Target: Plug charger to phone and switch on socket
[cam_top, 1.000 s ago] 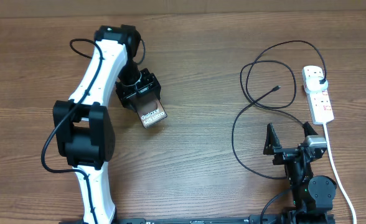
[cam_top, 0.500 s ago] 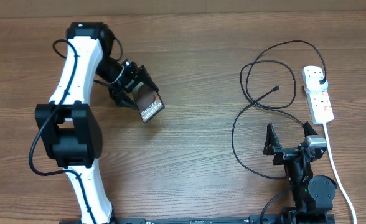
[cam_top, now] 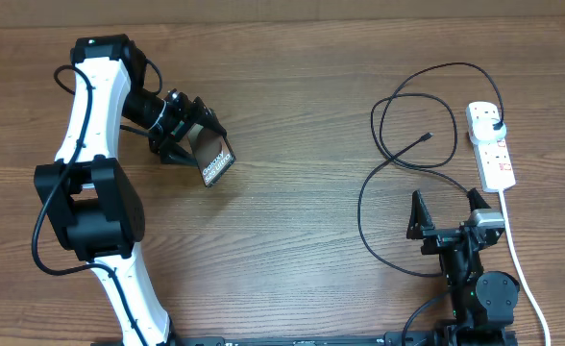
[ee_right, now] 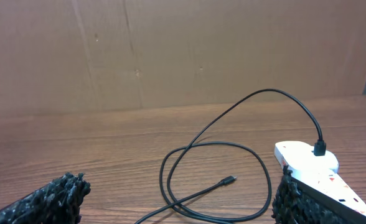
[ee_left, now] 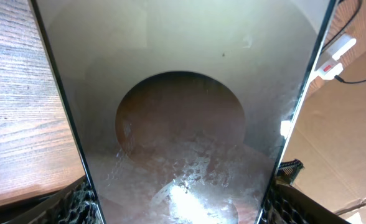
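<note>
While the left end effector [cam_top: 188,142] clamps the tilted phone [cam_top: 216,161] by one end at ten o'clock, the right end effector [cam_top: 448,213] stands wide and empty at five o'clock. The charger [cam_top: 374,123] and the socket [cam_top: 492,146] lie on the counter [cam_top: 292,240] at two o'clock. Risk: the phone may slip from its end-only grip during transfer.

Your brown wood-grain table [cam_top: 292,240] carries two things on its right side: a thin black charger cable [cam_top: 360,207] lying in loose loops, and a white power strip [cam_top: 492,144] with red switches just beside it. The cable's black plug [cam_top: 495,123] sits in the white charger at the strip's far end.
</note>
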Motion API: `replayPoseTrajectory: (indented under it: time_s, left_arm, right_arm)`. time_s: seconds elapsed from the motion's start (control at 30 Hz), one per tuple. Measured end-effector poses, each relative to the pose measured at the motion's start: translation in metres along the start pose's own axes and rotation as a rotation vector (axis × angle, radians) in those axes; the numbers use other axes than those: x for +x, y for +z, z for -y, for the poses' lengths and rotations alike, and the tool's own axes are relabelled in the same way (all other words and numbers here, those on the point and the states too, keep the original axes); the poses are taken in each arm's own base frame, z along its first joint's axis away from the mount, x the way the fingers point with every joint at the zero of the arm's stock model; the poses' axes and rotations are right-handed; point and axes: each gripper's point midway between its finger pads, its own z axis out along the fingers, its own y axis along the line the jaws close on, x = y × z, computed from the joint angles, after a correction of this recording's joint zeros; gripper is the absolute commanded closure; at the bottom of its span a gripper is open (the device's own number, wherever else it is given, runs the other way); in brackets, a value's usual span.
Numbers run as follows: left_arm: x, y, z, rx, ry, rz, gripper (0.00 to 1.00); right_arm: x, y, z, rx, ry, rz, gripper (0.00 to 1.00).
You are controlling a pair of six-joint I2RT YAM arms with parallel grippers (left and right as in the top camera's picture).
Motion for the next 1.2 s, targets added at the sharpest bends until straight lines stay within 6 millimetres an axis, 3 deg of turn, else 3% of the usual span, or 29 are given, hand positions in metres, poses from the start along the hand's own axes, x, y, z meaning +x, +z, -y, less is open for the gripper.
replayPoseTrajectory:
  time_s: [0.57, 0.77, 0.87, 1.07, 1.2]
  left_arm:
    - [-0.001, -0.003, 0.000, 0.019, 0.020, 0.001, 0.38]
    - [0.001, -0.003, 0.006, 0.051, 0.022, -0.009, 0.37]
    - [0.002, -0.003, 0.010, 0.073, 0.023, -0.016, 0.37]
    - [0.003, -0.003, 0.013, 0.093, 0.023, -0.022, 0.36]
    - [0.003, -0.004, 0.015, 0.102, 0.022, -0.024, 0.37]
  right_arm:
    - [-0.001, 0.000, 0.000, 0.000, -0.002, 0.003, 0.00]
    - [-0.026, -0.001, -0.002, -0.004, -0.015, 0.110, 0.00]
    - [-0.025, -0.002, -0.019, -0.110, 0.056, 0.099, 0.00]
    - [-0.018, -0.017, -0.075, -0.452, 0.371, -0.021, 0.00]
    - [-0.042, -0.024, -0.082, -0.517, 0.480, 0.034, 0.00]
